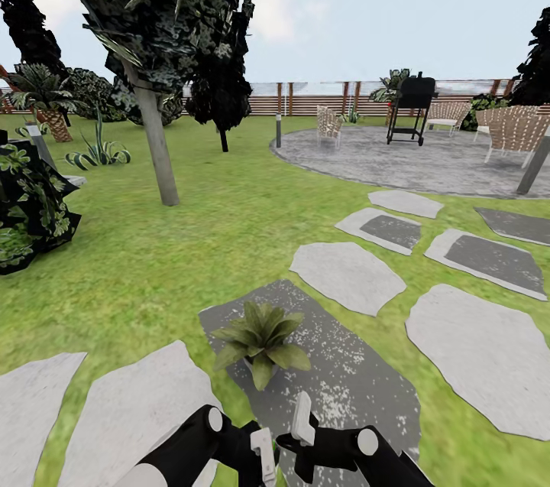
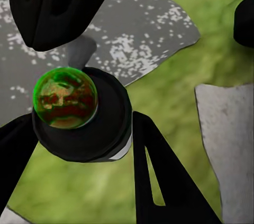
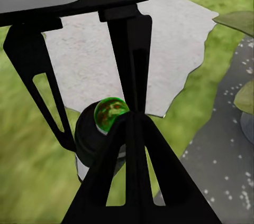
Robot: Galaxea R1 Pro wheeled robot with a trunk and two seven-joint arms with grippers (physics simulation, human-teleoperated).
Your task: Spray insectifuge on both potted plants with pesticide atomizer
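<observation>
The pesticide atomizer (image 2: 79,121), a small dark bottle with a red top glowing green, sits between my left gripper's fingers (image 2: 159,176). My left gripper (image 1: 263,462) is shut on it, low over the dark speckled slab (image 1: 344,365). My right gripper (image 1: 303,426) hangs right beside it with its fingers (image 3: 42,92) closed together, and the atomizer (image 3: 103,123) lies at their tips. One potted plant (image 1: 260,338), a low olive-green rosette, stands on that slab just ahead of both grippers. The other potted plant is out of view.
Pale stepping slabs (image 1: 347,273) lie across the lawn around me. A tree trunk (image 1: 156,147) rises ahead on the left, with a big dark striped plant (image 1: 30,215) and an agave (image 1: 99,154) beyond. A paved patio with a grill (image 1: 412,108), chairs and slat fence sits at the back.
</observation>
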